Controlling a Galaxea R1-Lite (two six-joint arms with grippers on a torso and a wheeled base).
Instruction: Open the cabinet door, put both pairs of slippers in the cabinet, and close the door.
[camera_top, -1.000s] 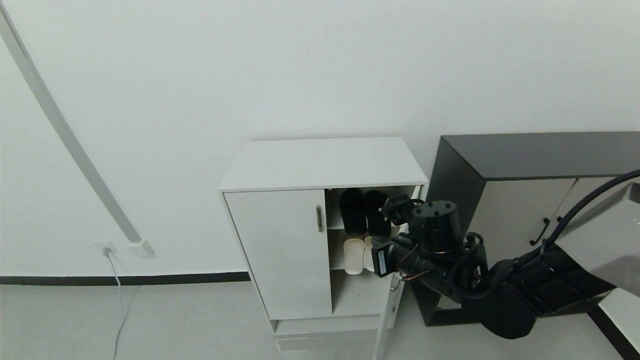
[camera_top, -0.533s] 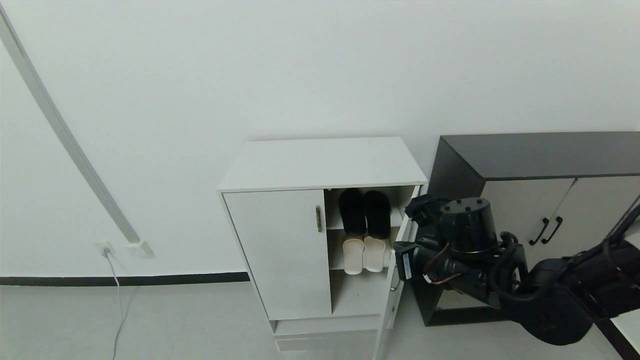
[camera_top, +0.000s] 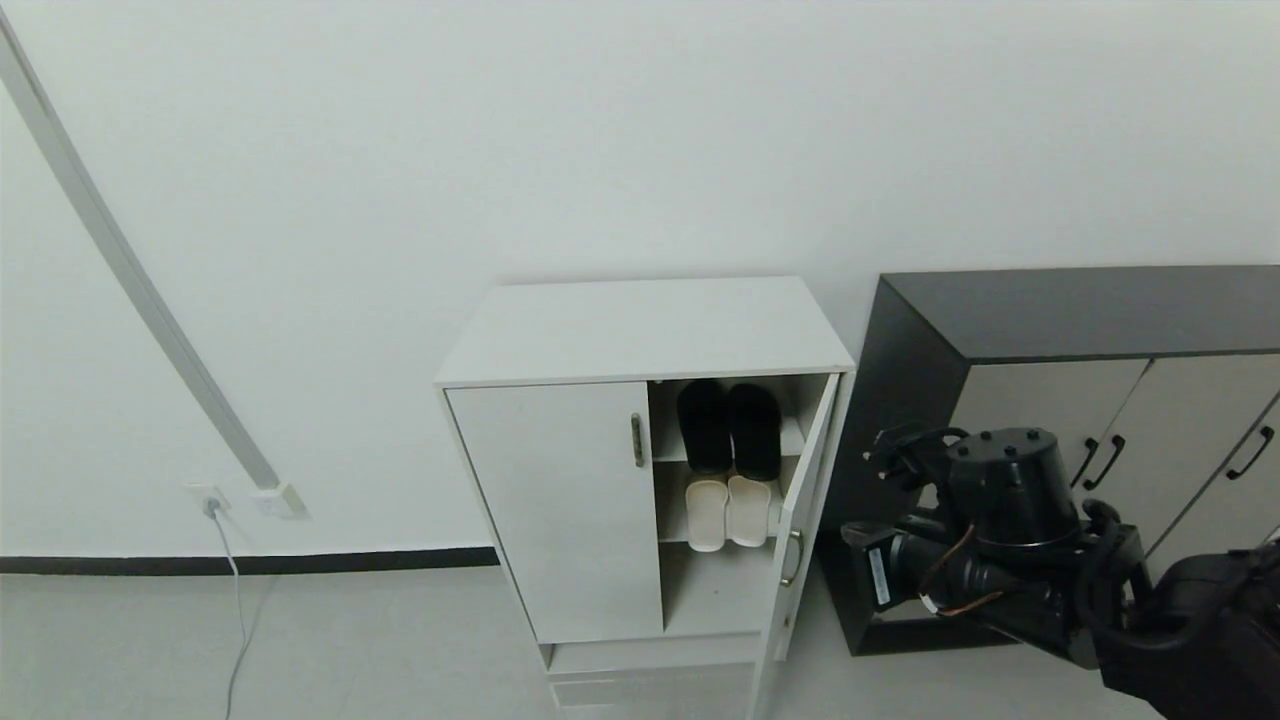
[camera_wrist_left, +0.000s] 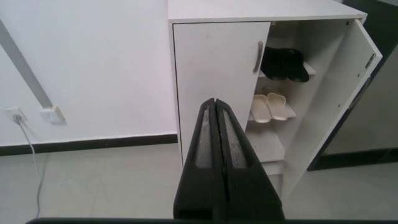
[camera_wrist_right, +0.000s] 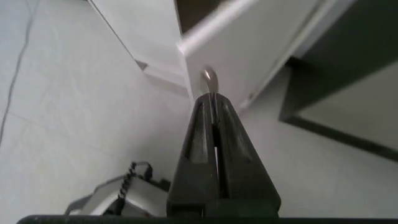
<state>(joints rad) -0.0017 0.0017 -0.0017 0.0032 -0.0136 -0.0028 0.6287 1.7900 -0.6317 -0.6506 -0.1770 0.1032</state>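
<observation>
The white cabinet (camera_top: 640, 330) stands against the wall with its left door (camera_top: 560, 500) shut and its right door (camera_top: 805, 490) swung open. A black pair of slippers (camera_top: 730, 425) lies on the top shelf, and a white pair of slippers (camera_top: 728, 510) on the shelf below. My right arm is on the outer side of the open door. In its wrist view my right gripper (camera_wrist_right: 213, 102) is shut and empty, tips close to the door handle (camera_wrist_right: 208, 78). My left gripper (camera_wrist_left: 216, 104) is shut and empty, well back from the cabinet (camera_wrist_left: 214, 68).
A black sideboard (camera_top: 1060, 310) stands directly right of the cabinet, close behind the open door. On the wall at left are a socket (camera_top: 210, 495) with a cable running down to the floor and a slanted conduit (camera_top: 130, 270). Bare floor lies before the cabinet.
My right arm has moved right, away from the open door. The door now shows more of its face. Both pairs of slippers stay put.
</observation>
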